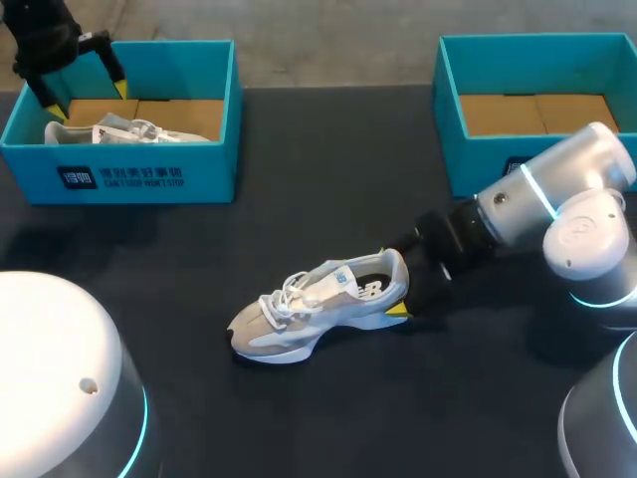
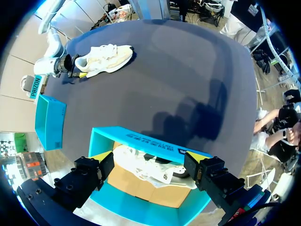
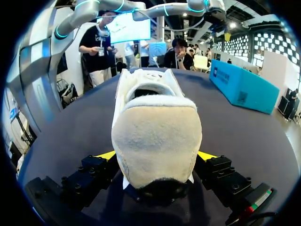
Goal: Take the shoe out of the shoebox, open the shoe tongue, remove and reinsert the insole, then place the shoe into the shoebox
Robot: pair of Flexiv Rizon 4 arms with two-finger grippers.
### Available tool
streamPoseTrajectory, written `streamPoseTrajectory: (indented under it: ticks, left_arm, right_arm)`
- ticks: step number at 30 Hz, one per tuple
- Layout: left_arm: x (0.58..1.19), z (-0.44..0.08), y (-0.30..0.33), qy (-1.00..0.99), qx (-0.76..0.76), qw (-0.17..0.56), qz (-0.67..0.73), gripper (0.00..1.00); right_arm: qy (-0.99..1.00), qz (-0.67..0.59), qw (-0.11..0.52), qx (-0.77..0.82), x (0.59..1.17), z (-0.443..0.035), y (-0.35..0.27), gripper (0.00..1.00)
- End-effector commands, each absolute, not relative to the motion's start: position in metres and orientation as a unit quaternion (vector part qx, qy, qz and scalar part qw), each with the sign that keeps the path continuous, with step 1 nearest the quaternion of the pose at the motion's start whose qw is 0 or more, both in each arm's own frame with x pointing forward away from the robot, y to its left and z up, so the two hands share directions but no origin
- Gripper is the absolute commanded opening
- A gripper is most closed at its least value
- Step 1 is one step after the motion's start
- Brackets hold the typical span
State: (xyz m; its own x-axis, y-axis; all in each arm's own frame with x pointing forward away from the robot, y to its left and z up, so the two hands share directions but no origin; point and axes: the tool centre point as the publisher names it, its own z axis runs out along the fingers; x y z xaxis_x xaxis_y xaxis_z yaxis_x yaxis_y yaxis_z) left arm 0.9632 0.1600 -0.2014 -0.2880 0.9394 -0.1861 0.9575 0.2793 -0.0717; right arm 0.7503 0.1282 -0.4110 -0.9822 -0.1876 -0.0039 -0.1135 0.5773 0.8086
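Note:
A cream and white shoe point(image 1: 318, 309) stands on its sole in the middle of the dark table, toe toward the left. My right gripper point(image 1: 403, 291) is at its heel, open; in the right wrist view the heel point(image 3: 155, 132) fills the gap between the gripper's point(image 3: 155, 157) yellow-tipped fingers. A second pale shoe point(image 1: 119, 129) lies in the teal left shoebox point(image 1: 149, 179). My left gripper point(image 1: 88, 98) hangs open above that box; in its own view the gripper point(image 2: 150, 175) is over the boxed shoe point(image 2: 155, 169), without touching it.
Another teal shoebox point(image 1: 468, 159) with a cardboard floor stands at the back right, just behind my right arm point(image 1: 557, 199). The table shoe point(image 2: 106, 56) and right box point(image 2: 49, 122) also show from the left wrist. The left box point(image 3: 242, 84) shows beyond the shoe.

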Motion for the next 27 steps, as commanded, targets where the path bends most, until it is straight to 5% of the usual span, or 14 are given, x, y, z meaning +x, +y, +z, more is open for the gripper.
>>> streamPoseTrajectory:
  ticks: [1,11,12,16,27]
  left_arm:
    - [0.963,-0.201,0.16,0.798,0.595,0.053,-0.084,1.0]
    - [0.963,-0.201,0.16,0.798,0.595,0.053,-0.084,1.0]
    - [0.963,-0.201,0.16,0.798,0.595,0.053,-0.084,1.0]
    - [0.963,-0.201,0.16,0.798,0.595,0.053,-0.084,1.0]
    - [0.963,-0.201,0.16,0.798,0.595,0.053,-0.084,1.0]
  right_arm:
    - [-0.887,-0.453,0.041,0.085,0.754,-0.418,0.135,1.0]
    - [-0.885,-0.458,0.036,0.08,0.753,-0.422,0.139,1.0]
    - [-0.884,-0.458,0.036,0.079,0.753,-0.422,0.139,0.54]
    - [-0.885,-0.459,0.033,0.077,0.751,-0.422,0.137,0.0]
    - [-0.888,-0.457,-0.001,0.048,0.751,-0.413,0.113,0.0]
